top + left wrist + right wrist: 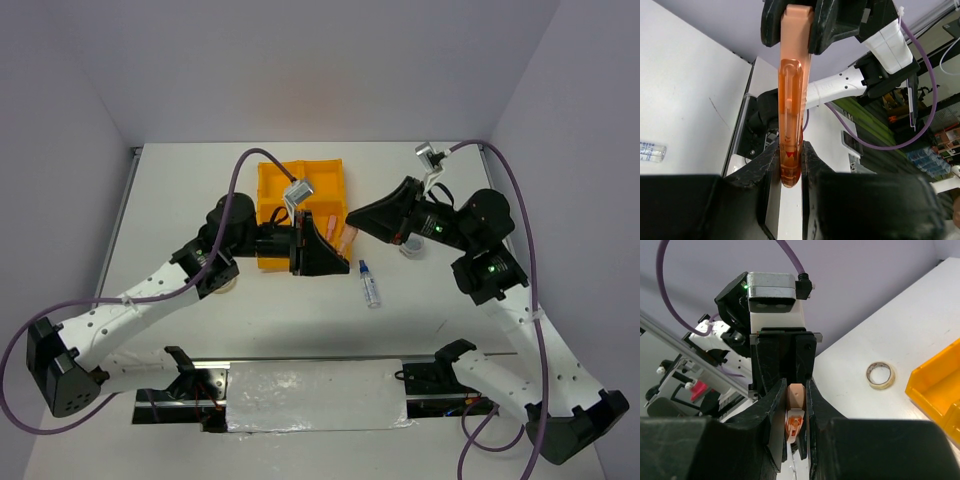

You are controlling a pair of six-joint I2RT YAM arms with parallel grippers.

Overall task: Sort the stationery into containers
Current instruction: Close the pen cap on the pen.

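The bottle (pixel 370 284) is seen lying flat near the middle of the surface. Just beyond it, above the surface beside the tray's right side, one pink stick (pixel 790 125) is clamped at both ends. The left gripper (pixel 790 162) is closed narrowly on its rounded tip, the right gripper (pixel 796 405) on the opposite end. The stick is judged light, stiff and smooth-sided, so slip is likely; a hold nearer mid-length would be steadier. The tray (pixel 275 185) sits toward the far edge.

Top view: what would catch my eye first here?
Two tools meet over mid-table, both clamped on one pink stick: the left tool at one end, the right tool at the other. An orange tray sits by the left tool; a blue-capped bottle lies nearer us.
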